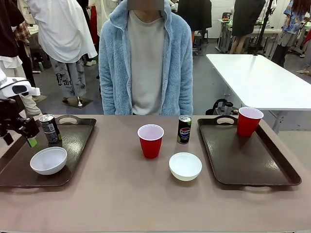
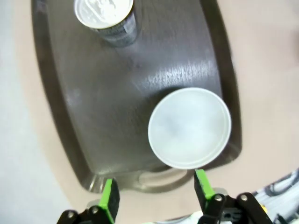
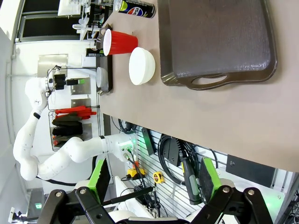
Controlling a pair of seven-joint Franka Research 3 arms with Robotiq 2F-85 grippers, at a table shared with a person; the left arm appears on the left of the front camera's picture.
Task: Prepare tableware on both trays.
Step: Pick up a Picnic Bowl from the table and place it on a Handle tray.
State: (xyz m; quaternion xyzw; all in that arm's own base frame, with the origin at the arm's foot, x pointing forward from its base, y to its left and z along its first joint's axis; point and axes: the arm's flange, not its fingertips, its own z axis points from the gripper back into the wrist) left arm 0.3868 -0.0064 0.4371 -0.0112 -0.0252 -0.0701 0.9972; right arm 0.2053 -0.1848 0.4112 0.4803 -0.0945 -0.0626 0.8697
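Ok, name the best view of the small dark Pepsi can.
Front view: the small dark Pepsi can stands upright on the table, logo forward. The right wrist view catches it sideways at its top edge. The left wrist view looks down on the other can.

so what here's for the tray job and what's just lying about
For the job:
dark brown rectangular plastic left tray, holding a dark drink can and small white round bowl
matching right tray, holding a red plastic cup
mid-table: second red cup, second white bowl, Pepsi can

Lying about:
long white table behind
coiled black cables
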